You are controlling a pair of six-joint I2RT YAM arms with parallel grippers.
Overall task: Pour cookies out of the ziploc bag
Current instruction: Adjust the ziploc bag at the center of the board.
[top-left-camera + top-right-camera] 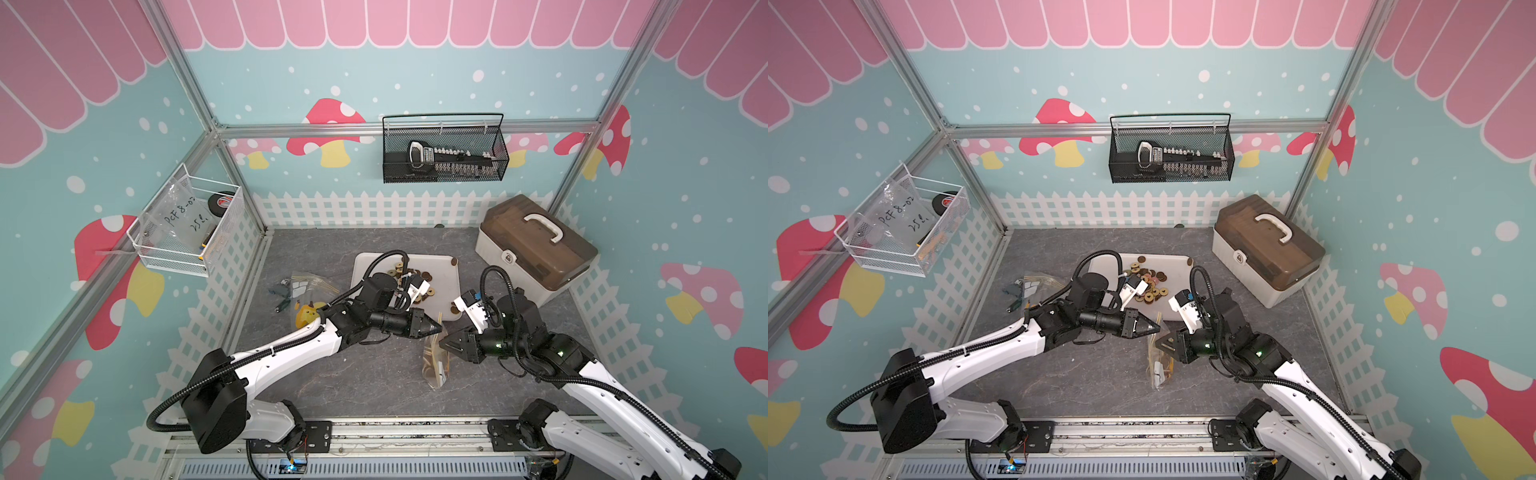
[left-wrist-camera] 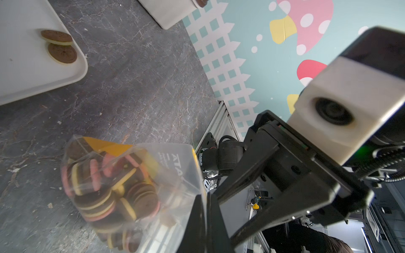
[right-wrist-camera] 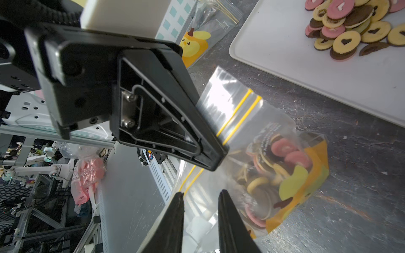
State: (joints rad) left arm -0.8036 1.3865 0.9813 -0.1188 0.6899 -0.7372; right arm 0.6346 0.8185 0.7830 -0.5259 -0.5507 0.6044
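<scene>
White tray at centre of a top view holds some cookies. Just below it, the part-full ziploc bag is pinched by the left gripper. The right gripper is narrowly parted alongside. Not mid-pour; the bag still hangs upright beside the tray.

Ziploc bag print looks illegible.

Two ziploc bags, dozens of cookies, one tray, one box, two wire baskets.
</scene>
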